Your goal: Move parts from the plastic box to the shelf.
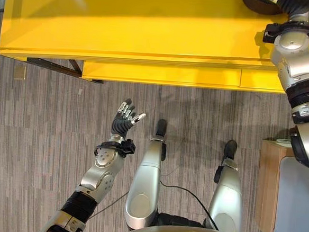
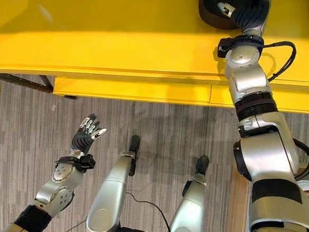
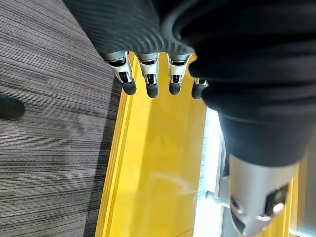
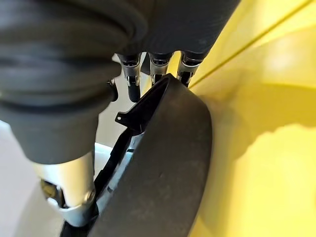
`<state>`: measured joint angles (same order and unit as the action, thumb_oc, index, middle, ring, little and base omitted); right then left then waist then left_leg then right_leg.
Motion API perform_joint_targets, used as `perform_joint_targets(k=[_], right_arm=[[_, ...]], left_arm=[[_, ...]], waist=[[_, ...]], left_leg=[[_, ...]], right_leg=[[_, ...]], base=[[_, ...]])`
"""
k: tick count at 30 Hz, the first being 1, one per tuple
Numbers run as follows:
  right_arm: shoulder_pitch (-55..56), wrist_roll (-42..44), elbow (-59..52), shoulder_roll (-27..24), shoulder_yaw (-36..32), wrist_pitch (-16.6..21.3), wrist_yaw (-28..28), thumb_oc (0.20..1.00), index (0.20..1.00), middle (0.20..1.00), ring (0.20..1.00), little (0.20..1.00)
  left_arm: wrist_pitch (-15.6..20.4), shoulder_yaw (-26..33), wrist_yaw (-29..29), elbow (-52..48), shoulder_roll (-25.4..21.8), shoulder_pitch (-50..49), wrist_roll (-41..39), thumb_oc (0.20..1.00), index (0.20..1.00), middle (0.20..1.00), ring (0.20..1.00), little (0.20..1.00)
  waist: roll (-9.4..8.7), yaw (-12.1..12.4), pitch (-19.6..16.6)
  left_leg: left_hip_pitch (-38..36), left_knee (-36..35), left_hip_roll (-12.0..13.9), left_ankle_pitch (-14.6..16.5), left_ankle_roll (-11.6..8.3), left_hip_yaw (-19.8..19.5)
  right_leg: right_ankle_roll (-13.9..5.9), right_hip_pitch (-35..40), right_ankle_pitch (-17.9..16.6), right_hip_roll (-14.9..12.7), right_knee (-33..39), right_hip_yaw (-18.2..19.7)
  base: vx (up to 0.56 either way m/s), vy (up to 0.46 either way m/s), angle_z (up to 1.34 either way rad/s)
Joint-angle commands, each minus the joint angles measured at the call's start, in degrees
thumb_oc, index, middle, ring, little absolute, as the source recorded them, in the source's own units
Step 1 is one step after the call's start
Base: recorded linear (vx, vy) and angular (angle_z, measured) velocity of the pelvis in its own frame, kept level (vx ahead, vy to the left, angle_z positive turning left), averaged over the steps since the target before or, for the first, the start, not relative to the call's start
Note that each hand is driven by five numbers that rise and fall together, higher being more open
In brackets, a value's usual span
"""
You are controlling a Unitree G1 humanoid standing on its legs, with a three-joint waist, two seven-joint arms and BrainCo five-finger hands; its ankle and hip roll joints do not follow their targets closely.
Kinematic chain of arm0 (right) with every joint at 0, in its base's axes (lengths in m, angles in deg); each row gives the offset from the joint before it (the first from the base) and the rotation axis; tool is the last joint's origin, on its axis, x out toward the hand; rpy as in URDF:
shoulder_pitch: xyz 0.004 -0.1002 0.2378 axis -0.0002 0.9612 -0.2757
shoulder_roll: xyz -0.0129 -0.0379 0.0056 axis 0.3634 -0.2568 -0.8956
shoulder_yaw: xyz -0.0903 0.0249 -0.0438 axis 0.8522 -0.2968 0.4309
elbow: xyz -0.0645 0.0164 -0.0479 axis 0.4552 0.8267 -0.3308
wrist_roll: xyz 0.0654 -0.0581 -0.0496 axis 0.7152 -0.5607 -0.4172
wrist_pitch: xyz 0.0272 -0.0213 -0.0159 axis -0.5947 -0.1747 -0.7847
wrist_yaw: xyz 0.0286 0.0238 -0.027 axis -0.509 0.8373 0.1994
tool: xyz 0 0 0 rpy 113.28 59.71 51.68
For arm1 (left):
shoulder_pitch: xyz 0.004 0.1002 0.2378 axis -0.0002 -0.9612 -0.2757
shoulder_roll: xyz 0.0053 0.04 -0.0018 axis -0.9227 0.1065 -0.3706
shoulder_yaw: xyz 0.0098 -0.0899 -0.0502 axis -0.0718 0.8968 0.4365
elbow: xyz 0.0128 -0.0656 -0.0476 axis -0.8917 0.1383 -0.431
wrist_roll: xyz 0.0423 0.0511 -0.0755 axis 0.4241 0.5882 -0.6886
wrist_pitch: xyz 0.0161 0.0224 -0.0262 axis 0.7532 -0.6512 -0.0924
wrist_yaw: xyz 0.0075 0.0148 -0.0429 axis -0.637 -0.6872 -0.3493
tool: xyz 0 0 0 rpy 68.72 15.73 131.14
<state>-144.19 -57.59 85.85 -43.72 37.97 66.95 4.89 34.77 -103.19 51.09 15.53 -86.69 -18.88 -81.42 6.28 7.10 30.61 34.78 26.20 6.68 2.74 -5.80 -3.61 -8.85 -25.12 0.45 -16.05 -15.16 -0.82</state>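
Note:
A black rounded part (image 2: 213, 13) lies on the yellow shelf (image 1: 124, 23) at its far right. My right hand (image 2: 245, 15) reaches up onto the shelf and is open at this part. In the right wrist view its fingers (image 4: 156, 66) are at the part's rim (image 4: 163, 163) while the thumb (image 4: 64, 197) sits on the other side. My left hand (image 1: 124, 120) is raised over the grey floor below the shelf's front edge, open and holding nothing. Its straight fingers (image 3: 148, 79) point toward the shelf.
The shelf's yellow front lip (image 1: 163, 73) runs across the view, with a dark bracket (image 1: 52, 65) under its left end. A wooden stand (image 1: 269, 182) with a pale grey box (image 1: 297, 200) beside it is at the lower right. Striped grey carpet (image 1: 31, 139) lies below.

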Motion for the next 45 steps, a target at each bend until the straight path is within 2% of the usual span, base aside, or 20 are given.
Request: perform_joint_targets(k=[1, 13, 25, 33, 45], right_arm=[[1.55, 0.19, -4.05, -0.51, -2.51, 3.14, -0.24, 1.0, 1.0, 1.0, 1.0, 1.0], [1.46, -0.91, -5.15, -0.58, -1.89, 2.75, -0.11, 1.0, 1.0, 1.0, 1.0, 1.0], [-0.76, -8.25, -12.14, -6.8, -1.75, 2.89, 3.88, 1.0, 1.0, 1.0, 1.0, 1.0], [-3.04, -14.52, -16.03, -10.52, 0.18, 1.33, 5.29, 1.0, 1.0, 1.0, 1.0, 1.0], [-0.55, -15.14, -20.74, -11.68, -0.95, 1.71, 4.29, 1.0, 1.0, 1.0, 1.0, 1.0]], left_arm=[[2.14, -0.92, -0.44, -1.6, -0.36, -0.5, -0.85, 1.0, 1.0, 1.0, 1.0, 1.0], [2.25, -0.48, -0.61, -1.38, -0.46, -0.62, -0.86, 1.0, 1.0, 1.0, 1.0, 1.0], [2.88, 0.13, -0.51, -1.64, -0.81, -0.72, -0.49, 1.0, 1.0, 1.0, 1.0, 1.0], [3.15, 0.27, -0.17, -1.66, -1.66, -0.17, 0.52, 1.0, 1.0, 1.0, 1.0, 1.0], [3.09, 0.7, 0.63, -1.72, -1.89, 0.03, 0.59, 1.0, 1.0, 1.0, 1.0, 1.0]], waist=[[-1.5, 1.47, -0.82], [-2.18, 1.34, -0.82], [-2.88, 0.93, -0.82], [-3.71, 0.4, -0.87], [-4.87, -0.18, -3.11]], left_leg=[[-0.62, -7.67, 0.3, -5.82, 0.3, -0.66], [-0.91, -7.5, 0.35, -5.71, 0.24, -0.7], [-1.9, -7.54, 0.3, -5.54, 0.16, -1.02], [-3.34, -7.55, 0.49, -5.45, 0.15, -1.1], [-5.71, -8.06, 0.98, -5.32, -0.09, -1.58]], right_leg=[[3.05, -1.35, 10.75, 0.12, -14.61, 1.36], [3.18, -0.91, 10.73, 0.28, -14.46, 1.35], [3.01, 0.08, 10.71, 0.3, -14.23, 1.33], [2.86, 1.57, 10.63, 0.28, -13.98, 1.28], [2.7, 4.38, 10.63, 0.37, -12.67, 0.55]], base=[[0.0, 0.0, 0.0], [0.0, 0.0, 0.0], [0.0, 0.0, 0.0], [0.0, 0.0, 0.0], [0.0, 0.0, 0.0]])
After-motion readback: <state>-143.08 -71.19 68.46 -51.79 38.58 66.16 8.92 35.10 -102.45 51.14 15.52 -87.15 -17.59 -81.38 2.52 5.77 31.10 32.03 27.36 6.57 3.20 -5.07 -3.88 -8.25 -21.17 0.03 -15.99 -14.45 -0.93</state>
